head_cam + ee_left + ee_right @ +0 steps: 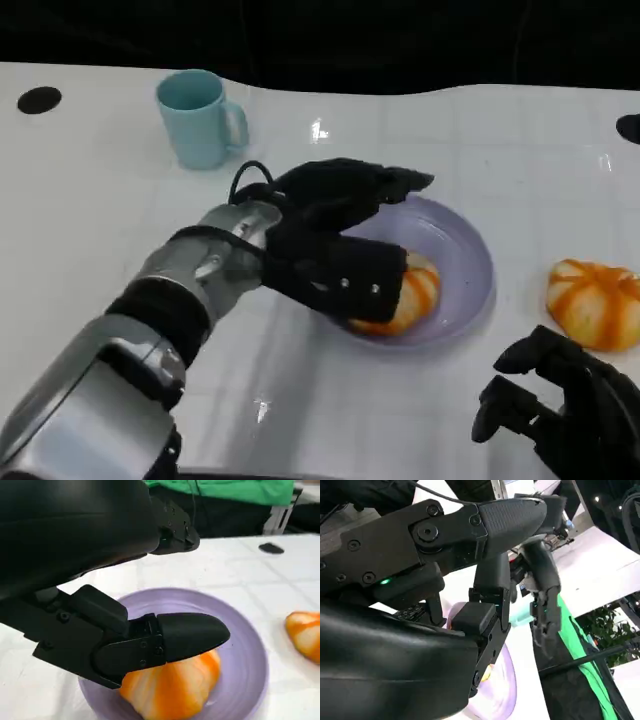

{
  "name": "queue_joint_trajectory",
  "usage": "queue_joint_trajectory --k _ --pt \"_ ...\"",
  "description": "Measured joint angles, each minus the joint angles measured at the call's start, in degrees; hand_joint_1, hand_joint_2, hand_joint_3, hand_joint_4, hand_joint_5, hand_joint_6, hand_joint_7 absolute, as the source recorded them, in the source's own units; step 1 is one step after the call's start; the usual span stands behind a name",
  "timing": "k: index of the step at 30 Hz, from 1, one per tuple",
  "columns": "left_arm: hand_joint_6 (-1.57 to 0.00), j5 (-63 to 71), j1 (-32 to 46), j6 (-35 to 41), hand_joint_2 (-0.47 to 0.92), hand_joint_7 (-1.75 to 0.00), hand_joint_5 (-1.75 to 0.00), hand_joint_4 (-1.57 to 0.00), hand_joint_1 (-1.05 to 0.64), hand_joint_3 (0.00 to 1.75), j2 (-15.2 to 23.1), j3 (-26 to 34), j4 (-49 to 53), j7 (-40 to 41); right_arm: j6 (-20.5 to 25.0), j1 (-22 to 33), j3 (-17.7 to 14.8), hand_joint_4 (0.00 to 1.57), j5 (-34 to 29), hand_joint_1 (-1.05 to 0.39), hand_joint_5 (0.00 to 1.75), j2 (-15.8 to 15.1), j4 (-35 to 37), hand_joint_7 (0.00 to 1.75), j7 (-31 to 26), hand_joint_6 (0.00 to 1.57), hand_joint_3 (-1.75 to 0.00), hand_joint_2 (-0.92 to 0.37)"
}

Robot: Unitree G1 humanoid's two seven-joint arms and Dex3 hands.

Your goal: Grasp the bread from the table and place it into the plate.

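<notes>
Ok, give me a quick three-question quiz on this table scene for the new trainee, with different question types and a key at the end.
1. True or false: the bread under the left hand lies on the purple plate.
2. Multiple choice: where is the second bread? A) on the plate B) on the table, beside the plate C) in the light blue mug
3. Fill in: the right hand holds ____.

Key: 1 true; 2 B; 3 nothing.
</notes>
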Motion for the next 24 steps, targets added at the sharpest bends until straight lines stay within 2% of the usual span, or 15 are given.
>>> queue_joint_trajectory --k 2,6,8,10,13,16,19,24 --pt "-0.13 -1.43 0.44 -0.63 0.92 -0.05 -0.13 -0.06 -0.95 0.68 0.45 1.17 -0.45 -1.38 0.00 -0.13 0.01 0.73 0.00 -0.51 1.52 -0.04 0.11 1.03 0.02 0.80 -0.23 -0.92" --pt "-0.17 -10.07 3.78 -1.96 0.92 -0.06 -0.18 -0.08 -0.86 0.51 1.36 6.38 -2.81 -9.83 0.00 -0.36 -0.06 0.74 0.01 -0.50 1.52 -0.07 0.20 1.02 0.03 0.80 -0.23 -0.92" --pt "-0.23 -14.55 5.89 -1.85 0.92 -0.07 -0.33 -0.09 -0.80 0.41 1.65 9.11 -4.34 -14.69 0.02 -0.47 -0.07 0.73 0.02 -0.51 1.52 -0.08 0.25 1.02 0.04 0.81 -0.22 -0.92" --pt "-0.29 -20.91 8.40 -1.29 0.92 -0.07 -0.58 -0.04 -0.78 0.38 1.68 12.91 -6.15 -20.04 0.04 -0.55 -0.09 0.73 0.01 -0.51 1.52 -0.09 0.26 1.02 0.02 0.81 -0.22 -0.92" --pt "-0.35 -28.92 11.78 0.45 0.92 -0.09 -0.73 -0.10 -0.77 0.38 1.78 17.69 -9.51 -26.83 0.03 -0.60 -0.06 0.73 -0.02 -0.52 1.53 -0.11 0.28 1.03 0.04 0.81 -0.22 -0.92" --pt "-0.39 -34.57 15.23 1.57 0.92 -0.11 -0.77 -0.17 -0.76 0.40 1.96 21.24 -12.77 -31.18 0.02 -0.68 -0.03 0.73 -0.11 -0.52 1.54 -0.20 0.31 1.04 0.05 0.80 -0.22 -0.92" --pt "-0.48 -38.01 18.98 2.58 0.92 -0.10 -0.72 -0.32 -0.70 0.40 2.50 23.65 -17.14 -33.39 -0.02 -0.77 -0.03 0.72 -0.12 -0.52 1.57 -0.30 0.34 1.07 0.05 0.79 -0.22 -0.92" --pt "-0.63 -47.10 26.96 9.44 0.92 -0.10 -0.68 -0.52 -0.70 0.36 2.73 27.94 -27.17 -37.28 0.11 -0.82 -0.09 0.72 -0.03 -0.52 1.57 -0.30 0.30 1.07 -0.21 0.79 -0.21 -0.92"
